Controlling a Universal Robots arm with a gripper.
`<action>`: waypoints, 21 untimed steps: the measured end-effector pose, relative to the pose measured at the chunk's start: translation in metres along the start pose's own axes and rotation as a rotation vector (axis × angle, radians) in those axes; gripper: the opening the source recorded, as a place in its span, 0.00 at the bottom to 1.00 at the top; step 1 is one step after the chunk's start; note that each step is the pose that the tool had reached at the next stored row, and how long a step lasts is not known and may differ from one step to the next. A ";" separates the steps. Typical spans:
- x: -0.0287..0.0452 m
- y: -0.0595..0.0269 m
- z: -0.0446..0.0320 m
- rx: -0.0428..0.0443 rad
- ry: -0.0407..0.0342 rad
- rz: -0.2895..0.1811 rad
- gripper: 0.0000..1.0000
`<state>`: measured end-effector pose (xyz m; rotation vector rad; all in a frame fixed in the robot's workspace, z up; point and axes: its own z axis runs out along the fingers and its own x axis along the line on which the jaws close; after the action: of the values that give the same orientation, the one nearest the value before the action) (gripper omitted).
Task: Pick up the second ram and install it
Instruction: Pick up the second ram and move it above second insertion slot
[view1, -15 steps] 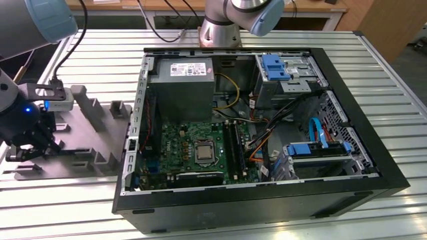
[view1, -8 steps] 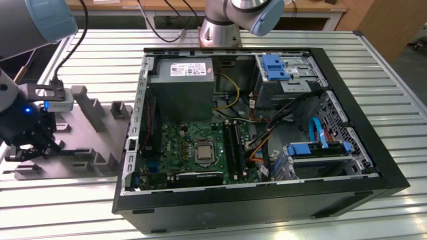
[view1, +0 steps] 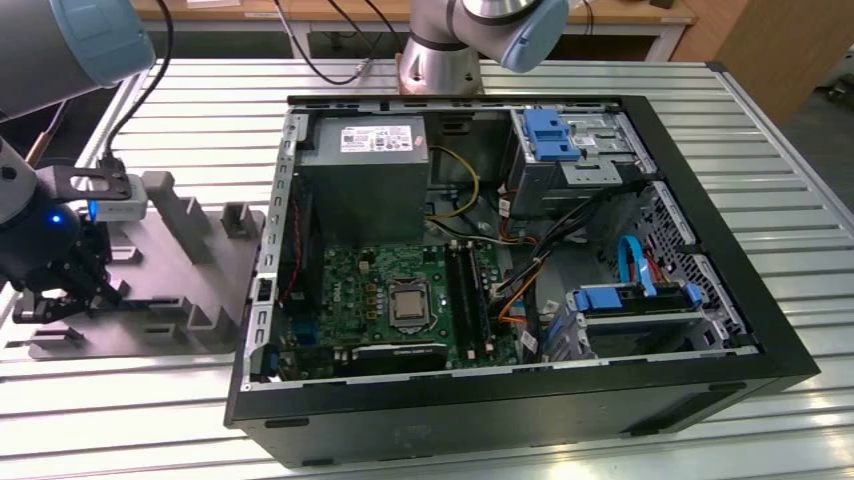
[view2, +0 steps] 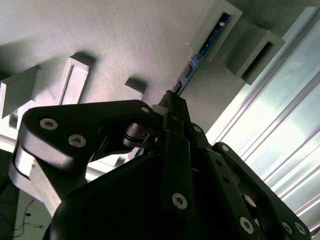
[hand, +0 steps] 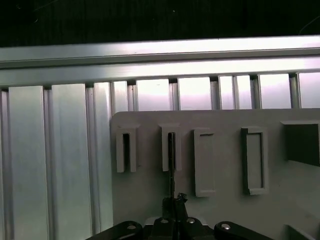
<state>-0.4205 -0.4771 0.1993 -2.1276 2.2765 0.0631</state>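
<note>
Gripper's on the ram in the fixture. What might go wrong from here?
The gripper seems to pinch the second ram near one end, so it may pivot. The stick sits in a narrow slot of the grey fixture tray; a skewed lift might bind. Loose cables lie beside the motherboard's memory slots and might snag.

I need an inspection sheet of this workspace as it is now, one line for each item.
Surface: ribbed metal table.
Job's things: second ram standing on edge in a slot of the grey fixture tray; open computer case beside the tray.
Clutter: nothing seen.
Grippers: gripper over the tray, jaws shut on the second ram's end.
Cables: black cable on the table beyond the case; blue cable inside it.
Surroundings: arm's base beyond the case.
</note>
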 end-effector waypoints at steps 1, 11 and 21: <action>0.0000 0.0000 0.0000 -0.0001 0.0000 -0.001 0.11; -0.0001 0.0000 -0.0024 -0.0007 0.0001 -0.017 0.11; -0.0002 -0.0001 -0.0038 -0.0009 0.0001 -0.023 0.11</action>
<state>-0.4204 -0.4771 0.2032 -2.1543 2.2515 0.0635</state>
